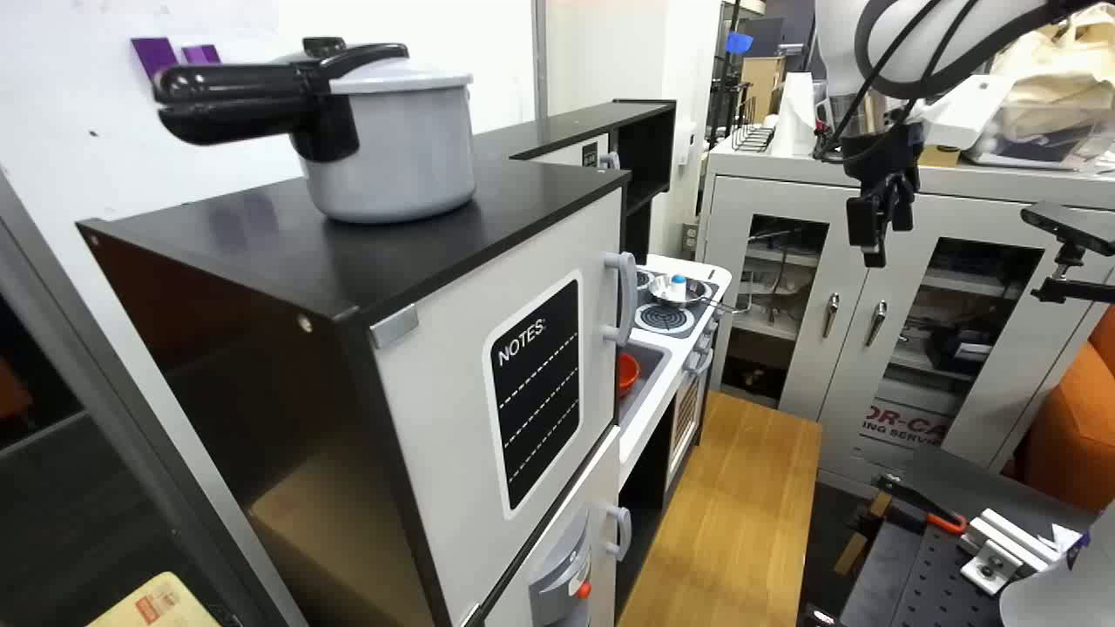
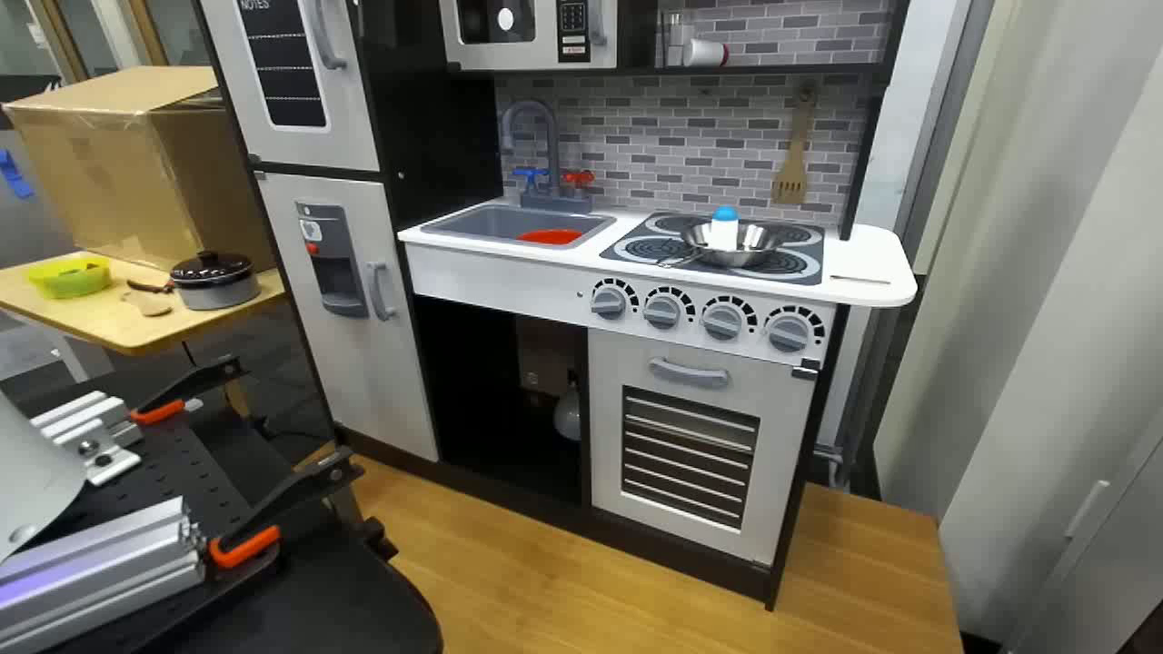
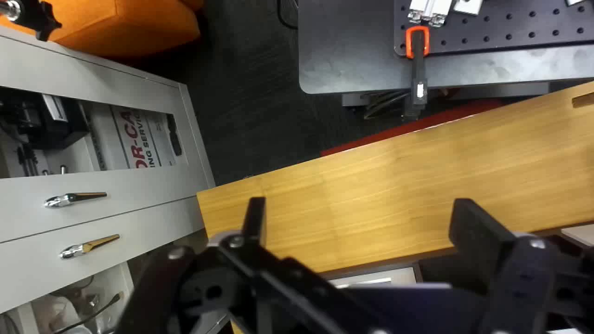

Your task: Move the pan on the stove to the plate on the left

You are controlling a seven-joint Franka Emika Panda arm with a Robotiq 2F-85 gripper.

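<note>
Grey cabinetry point(image 1: 858, 383), partly cut off, stands behind the spread pincer point(image 3: 359, 206); the pan point(image 2: 750, 255) hides some of the stove point(image 2: 650, 248).

Black two-fingered gripper point(image 3: 359, 218) in the lower part of the wrist view, fingers point(image 3: 254, 215) spread wide — long honey-brown wooden surface point(image 3: 394, 171) seen between them. Left side: pale grey metal cabinet point(image 3: 148, 185), two shiny metal handles point(image 3: 69, 199). Upper left, rounded orange block point(image 3: 153, 28); upper right, black perforated plate point(image 3: 519, 28) — orange-and-black clamp point(image 3: 419, 65) across its edge.

Lab or workshop (toy kitchen point(image 2: 545, 289) and all): clamps point(image 2: 291, 498), metal profiles point(image 2: 100, 554), perforated plate point(image 3: 519, 28), grey cabinet point(image 1: 858, 366).
</note>
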